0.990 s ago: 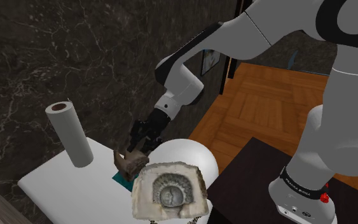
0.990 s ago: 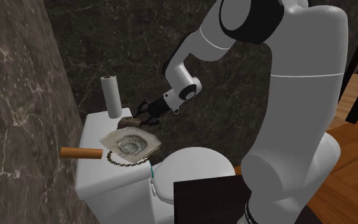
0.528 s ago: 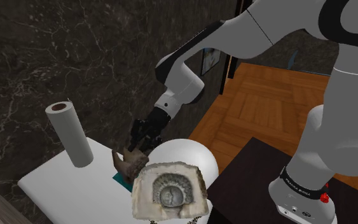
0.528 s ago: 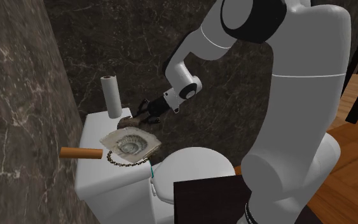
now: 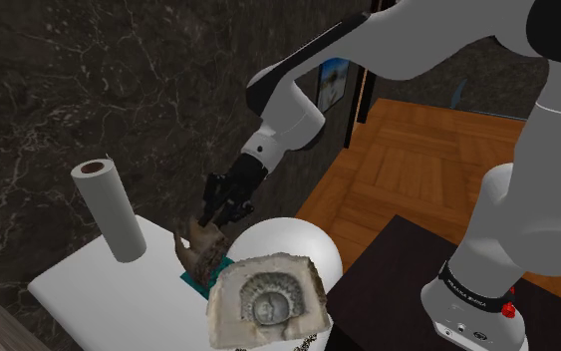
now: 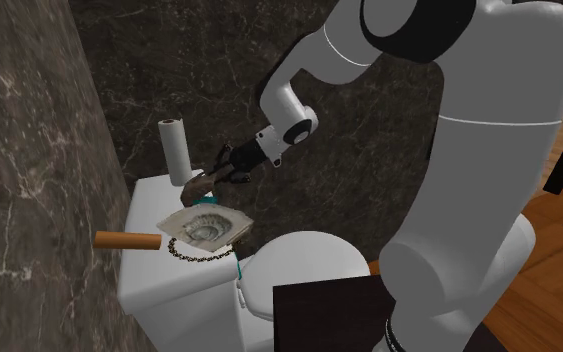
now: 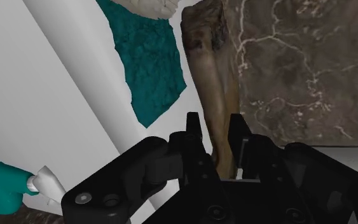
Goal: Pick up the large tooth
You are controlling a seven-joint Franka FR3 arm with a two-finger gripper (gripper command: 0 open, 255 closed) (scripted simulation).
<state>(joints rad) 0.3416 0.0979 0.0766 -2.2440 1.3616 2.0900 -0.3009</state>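
The large tooth (image 7: 212, 70) is a long brown, rough piece, and my gripper (image 7: 214, 124) is shut on its near end, with the black fingers clasping it from both sides. In the shoulder view the tooth (image 5: 200, 249) hangs just below the gripper (image 5: 216, 214), slightly above the white toilet tank lid (image 5: 99, 289). From the second exterior view, the tooth (image 6: 199, 187) sticks out to the left of the gripper (image 6: 221, 172), above the tank lid (image 6: 149, 195).
On the tank lid stand a paper roll (image 5: 109, 207) and a pale fossil slab (image 5: 266, 302), with a teal scrap (image 7: 149, 63) under the tooth. A brown cylinder (image 6: 127, 240) pokes out at the tank's side. Dark marble wall lies close behind; the toilet seat (image 5: 293, 244) is below.
The fingers have closed onto the tooth. The hand has risen a little, and the tooth has come up with it off the tank lid.
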